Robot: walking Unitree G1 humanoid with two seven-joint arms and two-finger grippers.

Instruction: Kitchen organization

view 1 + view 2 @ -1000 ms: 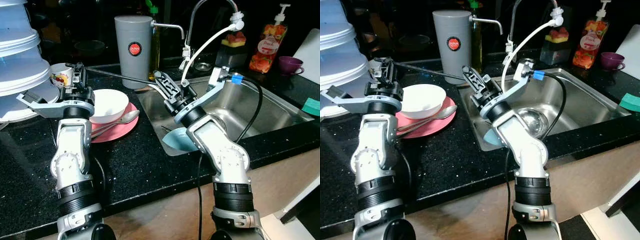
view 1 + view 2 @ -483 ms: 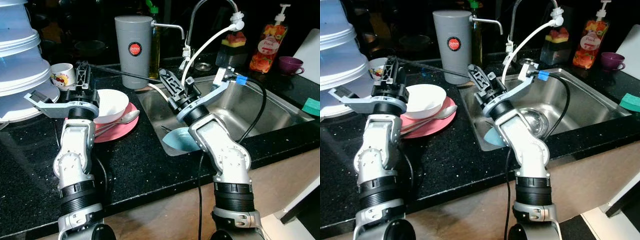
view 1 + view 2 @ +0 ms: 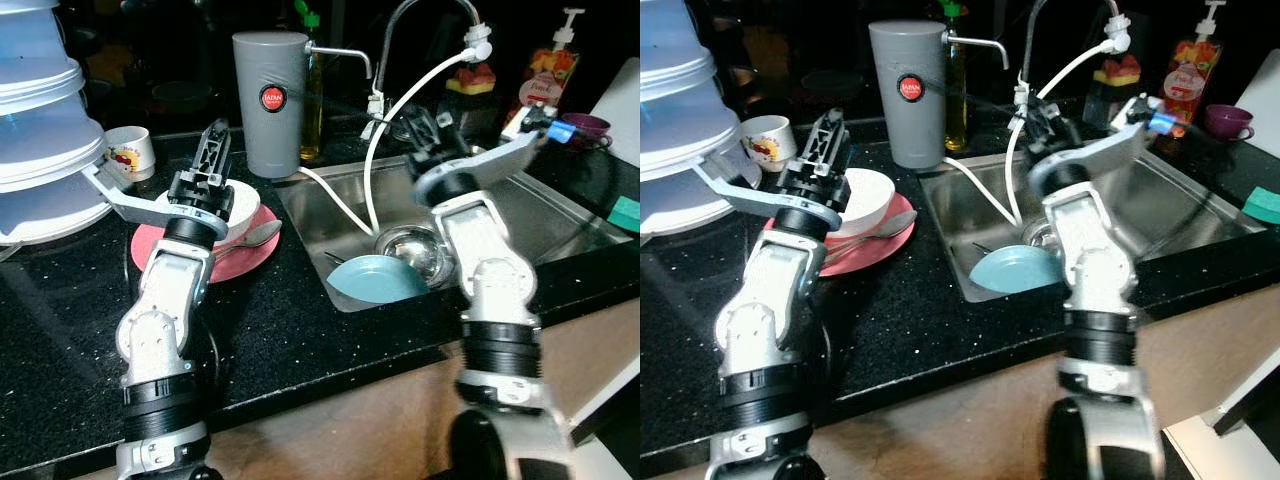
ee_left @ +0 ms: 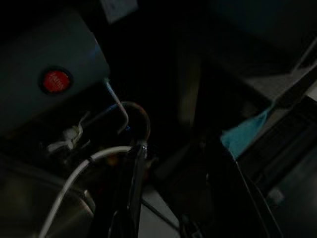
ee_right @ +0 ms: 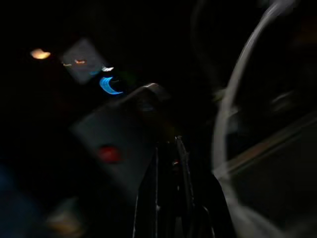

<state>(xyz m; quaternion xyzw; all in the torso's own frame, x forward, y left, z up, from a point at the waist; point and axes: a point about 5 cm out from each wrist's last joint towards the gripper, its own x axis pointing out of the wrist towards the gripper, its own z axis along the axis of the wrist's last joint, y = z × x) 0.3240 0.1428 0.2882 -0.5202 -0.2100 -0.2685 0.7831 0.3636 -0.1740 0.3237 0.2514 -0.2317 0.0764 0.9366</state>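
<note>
The left gripper (image 3: 214,150) hangs over the white bowl (image 3: 240,207), fingers apart, holding nothing. The right gripper (image 3: 1038,112) is raised above the sink (image 3: 560,225), blurred; its fingers look closed in the right wrist view, and empty. The bowl sits on a pink plate (image 3: 235,262) left of the sink, with a spoon (image 3: 255,236) beside it. In the sink lie a blue plate (image 3: 375,280) and a steel bowl (image 3: 410,245). Behind the sink's left corner stands a grey canister (image 3: 270,90) with a red "JAPAN" badge. A mug (image 3: 130,152) sits further left.
</note>
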